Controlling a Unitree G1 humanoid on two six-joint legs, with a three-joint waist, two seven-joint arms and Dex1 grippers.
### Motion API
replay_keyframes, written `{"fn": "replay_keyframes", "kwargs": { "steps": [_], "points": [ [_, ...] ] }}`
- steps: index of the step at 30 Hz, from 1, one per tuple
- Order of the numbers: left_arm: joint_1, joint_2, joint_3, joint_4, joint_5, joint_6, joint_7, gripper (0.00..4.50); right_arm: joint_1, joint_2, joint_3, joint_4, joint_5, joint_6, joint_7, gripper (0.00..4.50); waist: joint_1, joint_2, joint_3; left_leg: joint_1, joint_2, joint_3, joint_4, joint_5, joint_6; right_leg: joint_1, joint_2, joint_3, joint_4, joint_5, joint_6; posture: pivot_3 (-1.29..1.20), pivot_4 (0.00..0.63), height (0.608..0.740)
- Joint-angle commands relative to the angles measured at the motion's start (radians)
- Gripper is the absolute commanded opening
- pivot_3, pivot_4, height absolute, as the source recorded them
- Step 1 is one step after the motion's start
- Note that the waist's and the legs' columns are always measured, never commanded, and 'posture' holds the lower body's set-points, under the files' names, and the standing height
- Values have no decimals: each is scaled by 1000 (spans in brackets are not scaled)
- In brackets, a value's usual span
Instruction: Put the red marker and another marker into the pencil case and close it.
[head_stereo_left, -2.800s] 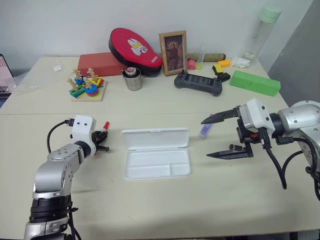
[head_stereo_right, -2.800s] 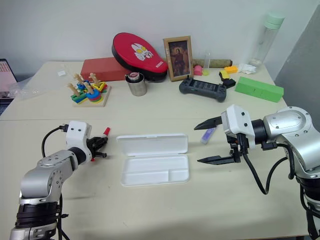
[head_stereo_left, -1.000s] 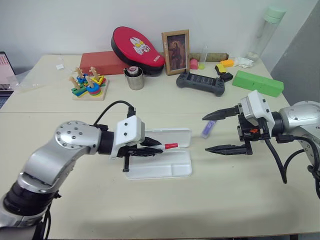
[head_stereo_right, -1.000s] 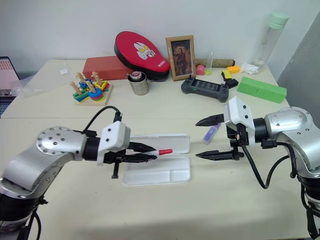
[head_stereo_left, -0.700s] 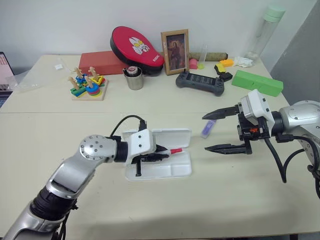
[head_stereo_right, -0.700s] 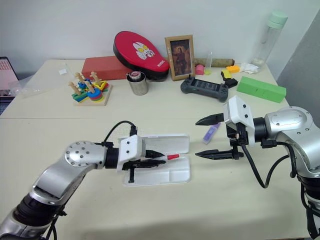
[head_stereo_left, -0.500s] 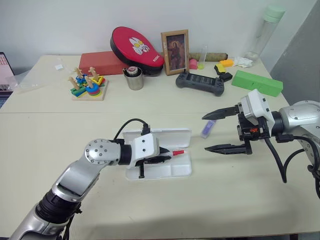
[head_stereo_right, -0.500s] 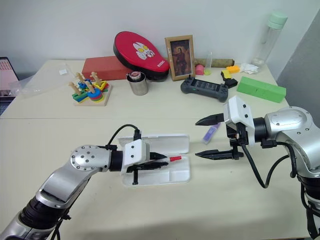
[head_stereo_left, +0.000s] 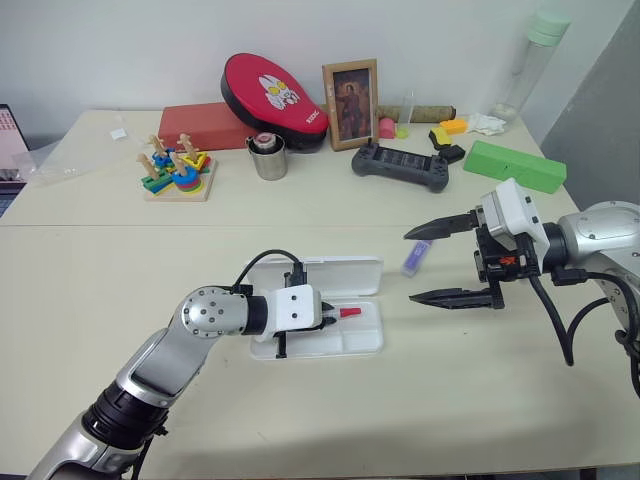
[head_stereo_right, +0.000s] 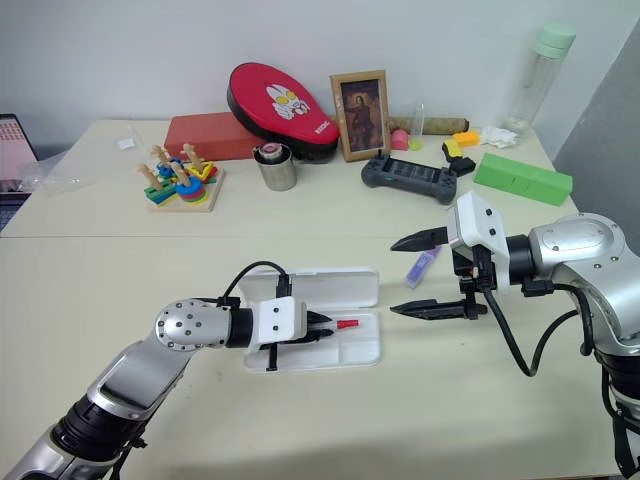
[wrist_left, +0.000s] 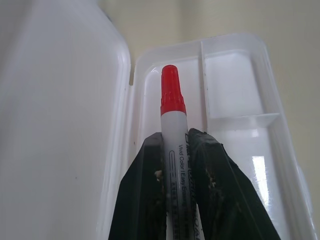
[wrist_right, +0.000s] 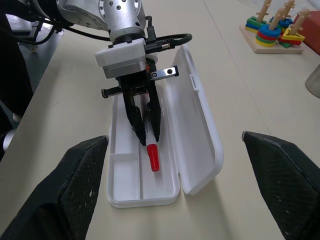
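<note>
Left gripper (wrist_left: 176, 150) has come down into the open pencil case (head_stereo_left: 365, 345) — fingers pinching the red marker (wrist_left: 172, 107) over the long compartment, release pending. Right gripper (head_stereo_left: 440, 262) wide open, empty, purple marker (head_stereo_left: 412, 258) beside it.

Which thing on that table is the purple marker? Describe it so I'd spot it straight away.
Find the open white pencil case near the table's front. Just off its right end, beside the right gripper, lies the purple marker: short, stubby and lavender, unlike the slim red marker over the case's tray.
</note>
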Motion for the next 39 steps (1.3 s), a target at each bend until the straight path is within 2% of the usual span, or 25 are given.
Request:
{"fn": "replay_keyframes", "kwargs": {
  "steps": [1,4,9,15,24,29,33,39],
  "points": [
    [-1,-14,11,-21,5,-18,4,1642,-13,-5,-28,-31,17,-2,-1,4500,0,0,0,0,0,0,0,0,0,0,0,0,0,0,0,0,150,740],
    [2,-19,16,-22,8,-21,5,2165,-12,-4,-29,-32,18,-2,-2,4500,0,0,0,0,0,0,0,0,0,0,0,0,0,0,0,0,150,740],
    [6,-22,39,-47,-25,5,0,3297,-10,-2,-27,-30,17,-5,-2,4500,0,0,0,0,0,0,0,0,0,0,0,0,0,0,0,0,150,740],
    [32,21,159,-180,-184,162,-33,4429,-9,-4,-30,-26,16,-6,0,4500,-1,0,0,0,0,0,0,0,0,0,0,0,0,0,0,0,150,740],
    [52,155,480,-395,-582,502,-49,4479,-12,-10,-25,1,-1,-24,13,4500,-1,0,0,0,0,0,0,0,0,0,0,0,0,0,0,0,150,740],
    [-86,188,639,-375,-796,641,42,4479,-31,-4,-9,41,-30,-49,21,4500,0,0,0,0,0,0,0,0,0,1,0,0,0,0,0,0,150,740],
    [-215,233,649,-329,-822,672,95,4479,-42,1,20,82,-91,-73,7,4500,-1,-1,1,1,0,-1,1,0,0,1,0,-1,1,0,0,0,150,740],
    [-319,366,543,-276,-713,589,22,4479,-50,11,86,205,-250,-180,-16,4500,-2,-1,1,0,0,0,0,0,0,0,0,-1,0,0,0,0,150,740]
  ]
}}
